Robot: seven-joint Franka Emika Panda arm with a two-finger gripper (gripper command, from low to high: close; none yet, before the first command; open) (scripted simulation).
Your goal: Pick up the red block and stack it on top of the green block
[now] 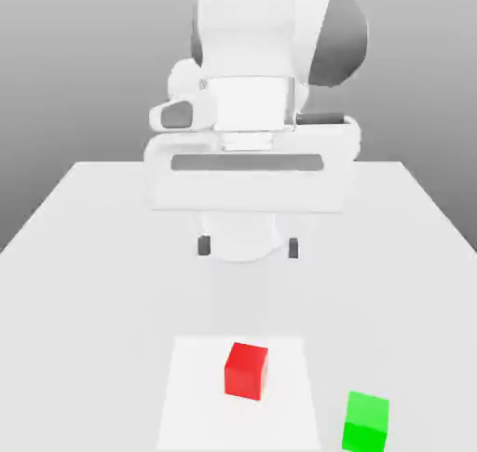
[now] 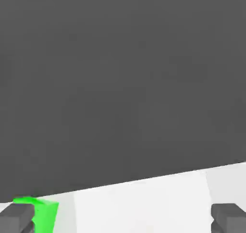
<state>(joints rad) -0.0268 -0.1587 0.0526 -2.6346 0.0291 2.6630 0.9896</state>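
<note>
A small red block (image 1: 246, 370) rests on the white table, toward the near edge in the exterior view. Close by, on the exterior view's right and a little nearer the camera, sits the green block (image 1: 365, 422); the two cubes do not touch. My gripper (image 1: 249, 247) hangs high above the table, open and holding nothing, its dark fingertips (image 1: 204, 246) spread wide. In the hand view the green block (image 2: 41, 213) peeks out beside one fingertip (image 2: 17, 220) of the open gripper (image 2: 124, 220).
The red block stands on a brighter white rectangular patch (image 1: 196, 394) of the table (image 1: 84, 254). The arm's bulky white body (image 1: 252, 87) rises behind the gripper. A dark grey backdrop (image 2: 120, 83) lies beyond the table's edge.
</note>
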